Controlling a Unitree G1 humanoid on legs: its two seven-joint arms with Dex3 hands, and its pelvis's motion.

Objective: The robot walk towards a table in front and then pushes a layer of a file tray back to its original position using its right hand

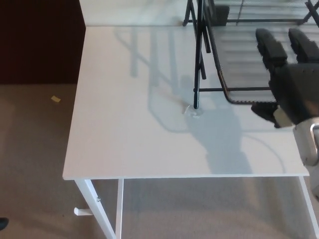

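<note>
A: Where is the right hand [294, 82]?

B: At the right edge of the head view, over the right part of the white bench [139, 124]. Its 2 thick black fingers [271, 46] point away from the robot and lie stretched over the mesh layer [244, 59] of the file tray [204, 45]. The thumb [264, 110] sits lower, at the layer's front rim.

A: Is it clamped on anything?

B: No. The fingers are extended and apart, with a gap between the 2 of them, and the palm lies against the front rim rather than wrapped around it. I cannot tell how firmly it presses.

A: And the layer itself?

B: It is a black wire-mesh shelf, reaching from the top of the picture down to a curved front corner near the middle right. It sits inside the tray's black frame; 1 upright post [198, 55] stands to its left, with its foot on a small clear pad [194, 111] on the bench. The mesh looks blurred, so the fine weave is hard to read.

A: The left hand?

B: Not in view.

A: Anything else?

B: The bench's white legs [94, 209] show at the lower left above beige carpet [35, 149]. A small yellowish scrap [56, 99] lies on the carpet to the left, and a dark wall [40, 40] fills the upper left corner. Shadows of the tray frame fall across the bench top.
</note>
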